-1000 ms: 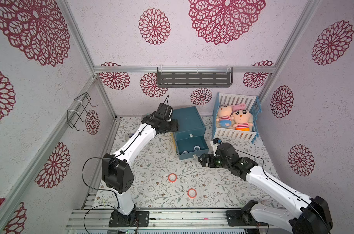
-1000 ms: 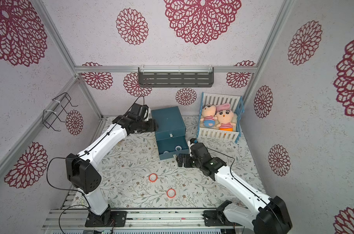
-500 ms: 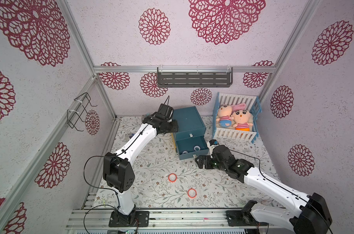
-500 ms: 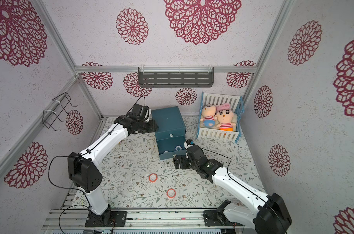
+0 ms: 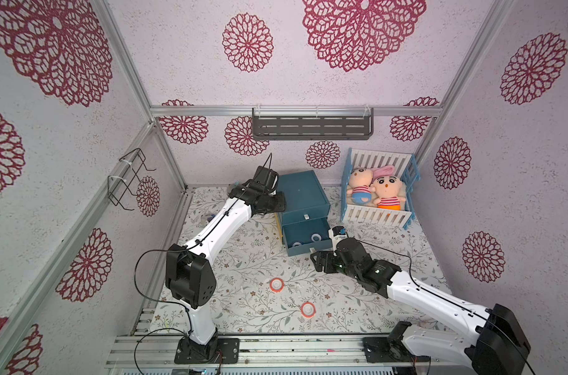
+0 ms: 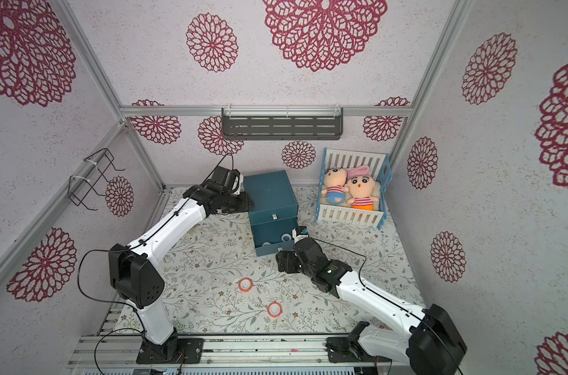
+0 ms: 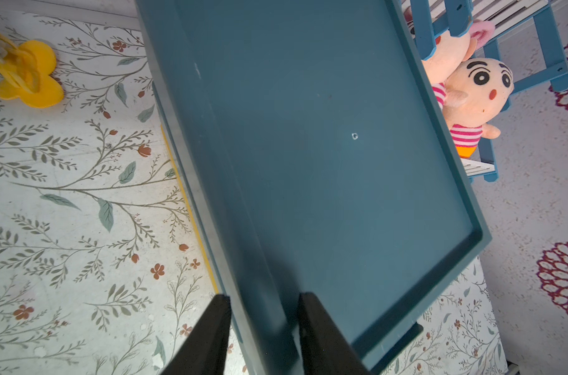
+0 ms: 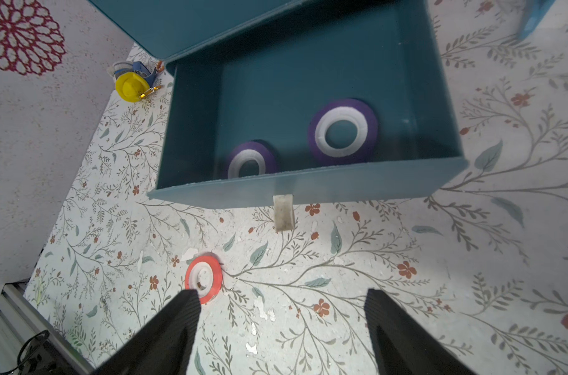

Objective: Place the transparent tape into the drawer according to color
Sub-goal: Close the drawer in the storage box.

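Note:
A blue drawer cabinet (image 5: pixel 302 191) (image 6: pixel 269 191) stands at the back of the mat, with its lower drawer (image 8: pixel 308 191) pulled out. Two purple tape rings (image 8: pixel 372 133) (image 8: pixel 251 147) lie flat inside it. Two red-orange tape rings (image 5: pixel 276 289) (image 5: pixel 308 314) lie on the mat in front. My right gripper (image 8: pixel 282 295) (image 5: pixel 320 261) hangs open and empty just before the drawer front, and one red-orange ring (image 8: pixel 217 276) lies beside one of its fingers. My left gripper (image 7: pixel 264 298) (image 5: pixel 277 203) straddles the cabinet's top left rim (image 7: pixel 259 259), which fills its gap.
A blue-and-white crib (image 5: pixel 378 217) with two plush dolls stands right of the cabinet. Yellow keychain toys (image 7: pixel 29 78) (image 8: pixel 131 86) lie on the mat left of the cabinet. A grey shelf (image 5: pixel 311 126) hangs on the back wall and a wire rack (image 5: pixel 126 178) on the left wall.
My right gripper has drawn back from the open drawer toward the front left, and its jaws have narrowed slightly. My left gripper's jaws have closed in on the cabinet's rim.

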You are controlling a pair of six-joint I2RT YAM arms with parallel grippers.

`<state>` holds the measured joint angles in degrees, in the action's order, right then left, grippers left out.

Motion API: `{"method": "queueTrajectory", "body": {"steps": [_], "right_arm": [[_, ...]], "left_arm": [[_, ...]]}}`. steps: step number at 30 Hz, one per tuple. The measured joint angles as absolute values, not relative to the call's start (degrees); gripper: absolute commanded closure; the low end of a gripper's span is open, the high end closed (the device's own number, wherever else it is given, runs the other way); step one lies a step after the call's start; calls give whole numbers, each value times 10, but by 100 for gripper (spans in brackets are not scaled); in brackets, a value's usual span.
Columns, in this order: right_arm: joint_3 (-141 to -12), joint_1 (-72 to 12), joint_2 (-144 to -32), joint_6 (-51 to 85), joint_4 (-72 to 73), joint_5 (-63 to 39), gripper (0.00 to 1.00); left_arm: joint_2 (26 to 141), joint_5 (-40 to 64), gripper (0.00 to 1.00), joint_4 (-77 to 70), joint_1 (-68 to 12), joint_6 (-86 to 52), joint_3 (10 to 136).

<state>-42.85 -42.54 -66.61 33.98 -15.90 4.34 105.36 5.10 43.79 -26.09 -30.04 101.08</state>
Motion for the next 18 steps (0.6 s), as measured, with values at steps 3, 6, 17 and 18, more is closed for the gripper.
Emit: {"method": "queueTrajectory", "body": {"steps": [3,6,17,18], "right_arm": [[-429,-431,-676,340,-141,53,23],[-429,-436,-688,340,-127,64,24],[-429,-464,-731,336,-78,115,30],[-429,-466,-735,336,-74,120,30]], "left_arm": [[1054,51,60,438,-261,-300,1011],[1053,51,60,438,-261,-300,1011],[1054,54,60,438,-261,-300,1011],[1053,54,60,438,-261,-300,1011]]}}
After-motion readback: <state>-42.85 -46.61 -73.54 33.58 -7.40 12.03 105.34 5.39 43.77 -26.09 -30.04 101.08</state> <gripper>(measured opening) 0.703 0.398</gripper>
